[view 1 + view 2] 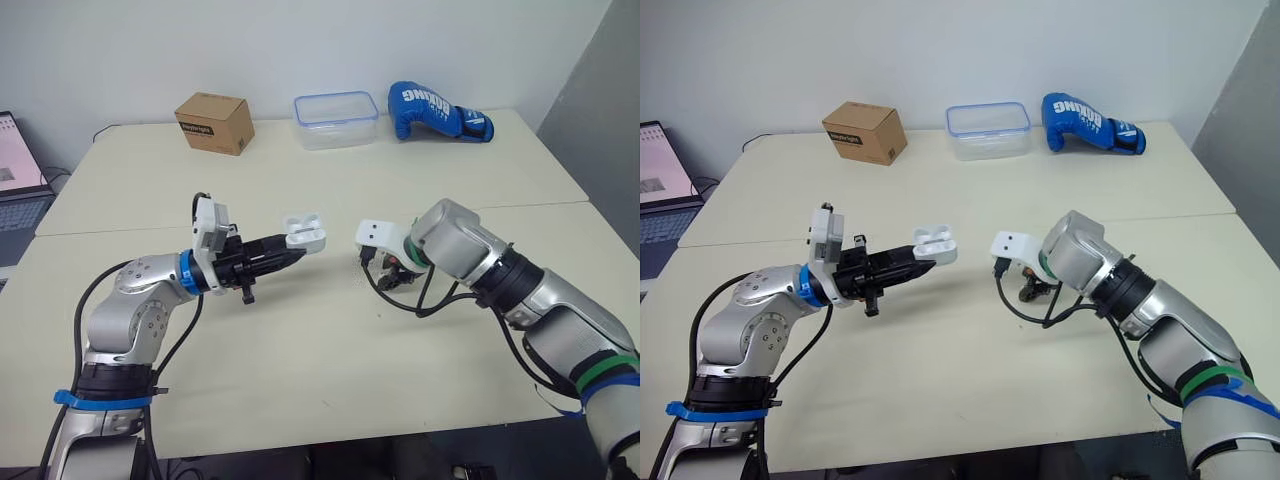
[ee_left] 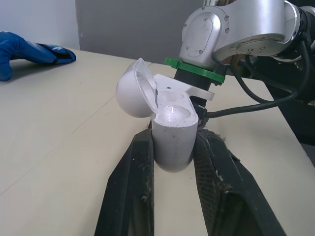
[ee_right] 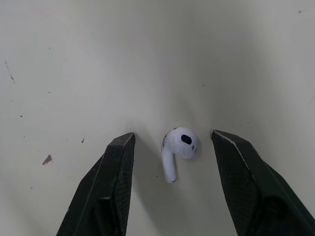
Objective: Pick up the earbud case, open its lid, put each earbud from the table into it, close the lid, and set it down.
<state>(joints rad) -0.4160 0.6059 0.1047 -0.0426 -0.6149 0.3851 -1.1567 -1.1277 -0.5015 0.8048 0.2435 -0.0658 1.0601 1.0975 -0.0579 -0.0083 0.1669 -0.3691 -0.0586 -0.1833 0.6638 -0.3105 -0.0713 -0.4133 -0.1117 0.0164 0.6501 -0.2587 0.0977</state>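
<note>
1. Left gripper (image 2: pixel 174 142): pinching the earbud case (image 2: pixel 170 118) by its lower body, with one black finger pressed on each side.
2. The case is in the air over the table (image 1: pixel 300 360), not resting on it. Its lid (image 2: pixel 133 91) is flipped open and hinged back.
3. Right gripper (image 3: pixel 172 135): fingers partly open and pointing down at the tabletop.
4. One earbud (image 3: pixel 179 145) lies flat on the table between the right fingers, with a gap on both sides and no contact.
5. I can't tell whether the right fingertips touch the table.
6. The case is near the right wrist, on the robot's left of it, and apart from it.
7. Case sockets are glossy, so I can't make out whether anything sits inside.
8. In the head views, the right wrist housing covers its own fingertips and the earbud.
9. At the far edge of the table are a cardboard box (image 1: pixel 213 122), a clear plastic container (image 1: pixel 336 120) and a blue boxing glove (image 1: pixel 435 112). A laptop (image 1: pixel 15 170) is cut off at the left edge.
</note>
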